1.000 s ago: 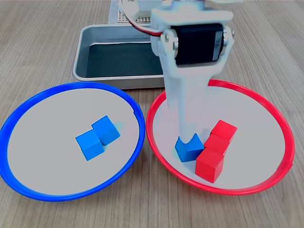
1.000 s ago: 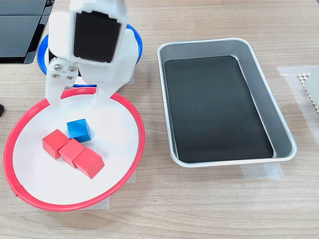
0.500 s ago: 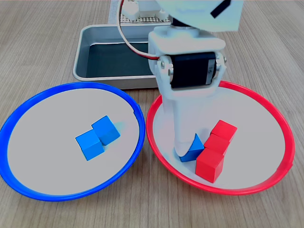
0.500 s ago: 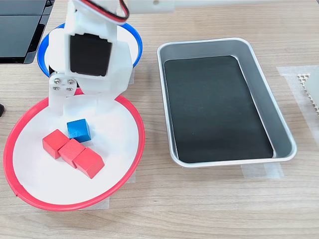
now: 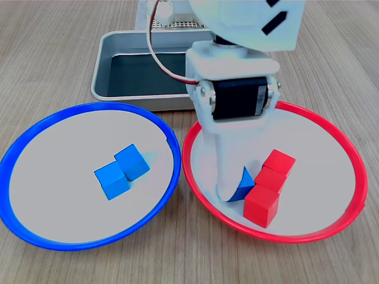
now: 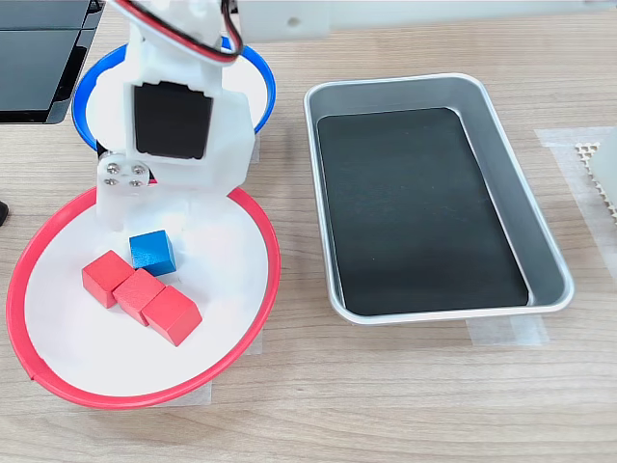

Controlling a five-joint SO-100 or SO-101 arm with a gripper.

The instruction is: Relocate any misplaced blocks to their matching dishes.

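The small glossy blue cube [image 6: 152, 253] is being straddled by the white pincer [image 6: 152, 220] at eight o'clock in the red-rimmed round plate [image 6: 253, 318]; whether it is being gripped cannot be told

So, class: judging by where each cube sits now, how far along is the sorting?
Done: two blue cubes lie in the blue-rimmed plate, three red cubes in the red-rimmed plate. In hand: the gripper is down at the stray blue cube. Left: carrying it across.

Probably a lab bench: taped-down metal tray [image 6: 434, 87] on wood-grain table [image 6: 405, 405].
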